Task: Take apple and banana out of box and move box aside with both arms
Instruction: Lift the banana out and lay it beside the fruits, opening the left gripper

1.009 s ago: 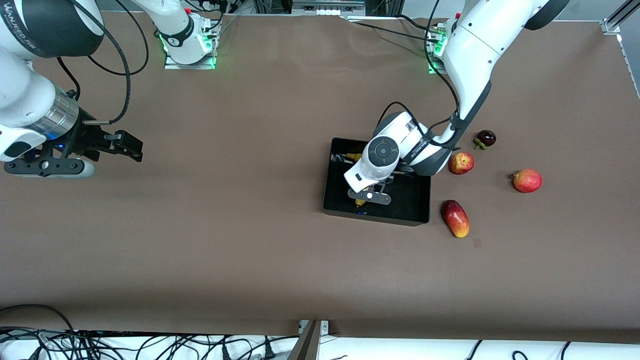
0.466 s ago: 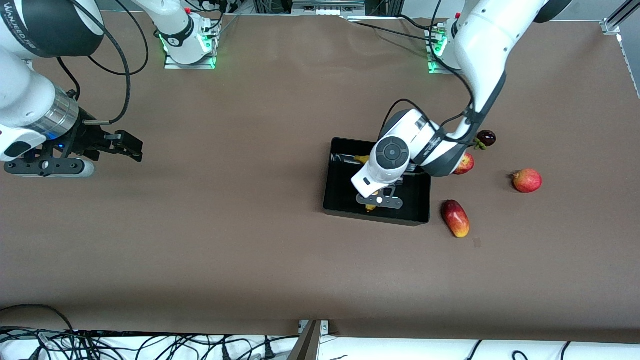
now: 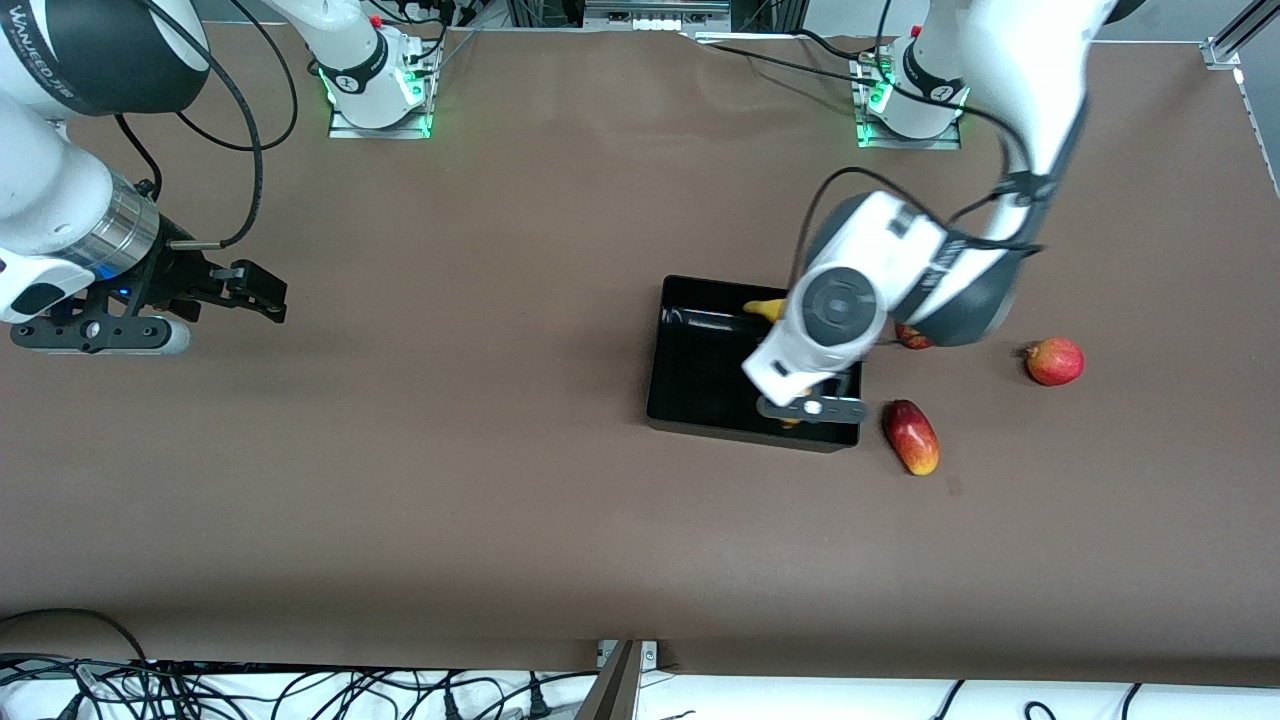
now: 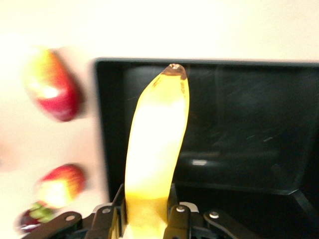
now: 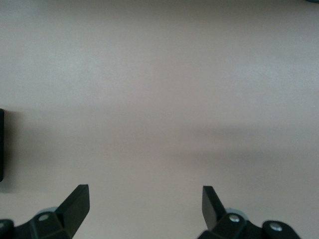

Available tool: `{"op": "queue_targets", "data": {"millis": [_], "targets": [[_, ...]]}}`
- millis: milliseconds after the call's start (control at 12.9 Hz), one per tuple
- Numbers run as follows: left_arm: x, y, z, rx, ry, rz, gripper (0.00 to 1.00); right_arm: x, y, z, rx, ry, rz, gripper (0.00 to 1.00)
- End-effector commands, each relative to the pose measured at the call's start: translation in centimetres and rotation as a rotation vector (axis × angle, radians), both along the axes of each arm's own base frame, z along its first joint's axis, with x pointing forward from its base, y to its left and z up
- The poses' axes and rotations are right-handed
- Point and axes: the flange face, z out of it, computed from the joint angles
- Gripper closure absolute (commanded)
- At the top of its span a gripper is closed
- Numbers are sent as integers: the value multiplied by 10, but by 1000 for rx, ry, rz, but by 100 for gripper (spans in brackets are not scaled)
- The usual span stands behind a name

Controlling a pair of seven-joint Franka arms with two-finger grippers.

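My left gripper point(image 3: 808, 408) is shut on the curved yellow banana point(image 4: 157, 144) and holds it in the air over the black box point(image 3: 700, 380), above the box's end toward the left arm. In the front view one banana point(image 3: 762, 308) end pokes out from under the wrist. The box point(image 4: 249, 124) stands empty below the fruit. A small red apple point(image 3: 908, 338) lies on the table beside the box, mostly hidden by the left arm; the left wrist view shows the apple point(image 4: 62, 184) more fully. The right arm waits at its own end of the table, its right gripper point(image 3: 265, 290) open over bare brown surface point(image 5: 144, 199).
A red-yellow mango point(image 3: 910, 437) lies beside the box's near corner, toward the left arm's end. A round red fruit point(image 3: 1055, 360) sits farther toward that end. A dark mangosteen point(image 4: 32, 219) shows only in the left wrist view. Cables run along the table's near edge.
The left gripper finished closing on the banana inside the box, then rose and swung toward the left arm's end, carrying the banana. Its arm now covers the mangosteen and most of the apple.
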Motion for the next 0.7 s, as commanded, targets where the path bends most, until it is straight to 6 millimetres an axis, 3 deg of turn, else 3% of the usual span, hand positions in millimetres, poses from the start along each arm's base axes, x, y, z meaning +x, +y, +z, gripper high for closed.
{"op": "queue_targets", "data": {"millis": [0,155,233,466,621], "targets": [[20,107,-2,40,108,-129,98,-3,1,2,5,6,14,0],[37,185,-10,-3,136,-184,96,-3,1,2,5,6,14,0],[43,211,-23,-30,133,-199,95,-3,1,2,5,6,17,0],[43,281,-87,-108,36,-230,95,-3,1,2,5,3,16,0],[34,297,-119,-144,-11,-271,95,-3,1,2,5,3,16,0]]}}
